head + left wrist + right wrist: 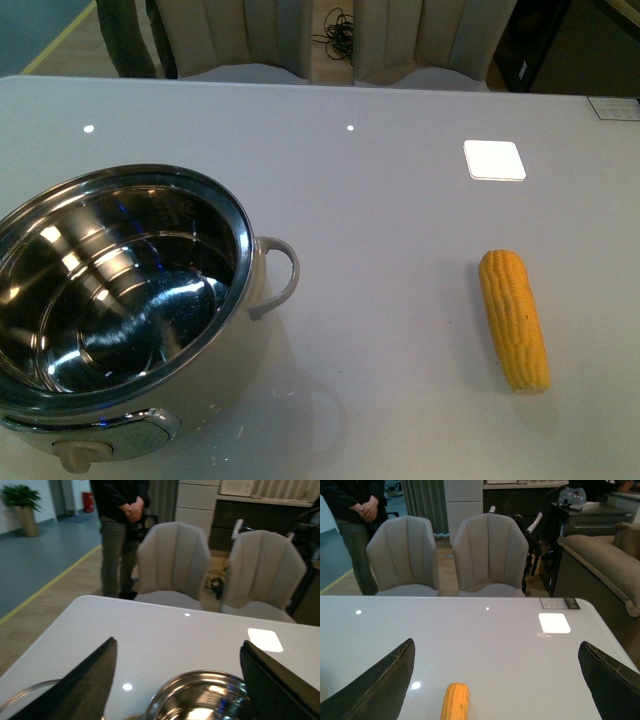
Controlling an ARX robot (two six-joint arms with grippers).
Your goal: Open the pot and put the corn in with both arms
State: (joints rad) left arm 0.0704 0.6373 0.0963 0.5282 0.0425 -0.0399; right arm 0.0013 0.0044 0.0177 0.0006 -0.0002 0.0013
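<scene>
Black left gripper (178, 642): fingers spread wide, nothing held. It was held up short of the pot (200, 700), whose steel rim showed between them. Black right gripper (497, 642): likewise released and empty, with the corn (455, 702) lying on the table below and between its fingers, no contact.

Front view, nearest first. Knob (80, 455) was at the pot's front edge. The pot (120, 290) sat at the near left of the table (380, 250), no lid on it, steel bowl empty, loop handle (285, 270) pointing right. The corn (513, 320) lay flat at the right, well apart from the pot, long axis running roughly away from the robot. A white square patch (494, 160) lay beyond the corn; pad or reflection, could not tell.

A curved clear edge (25, 695) showed beside the pot in the left wrist view. Possibly the lid; not certain.

Further off were two pale chairs (405, 555) and a person (122, 530) standing behind them.

Judgement: opening looked done, so the step in hand was picking up the corn, not yet begun. Next move calls for the right gripper to descend, close across the cob near its middle, lift, and carry it left over the rim. A round cob may roll if pinched off-centre.
</scene>
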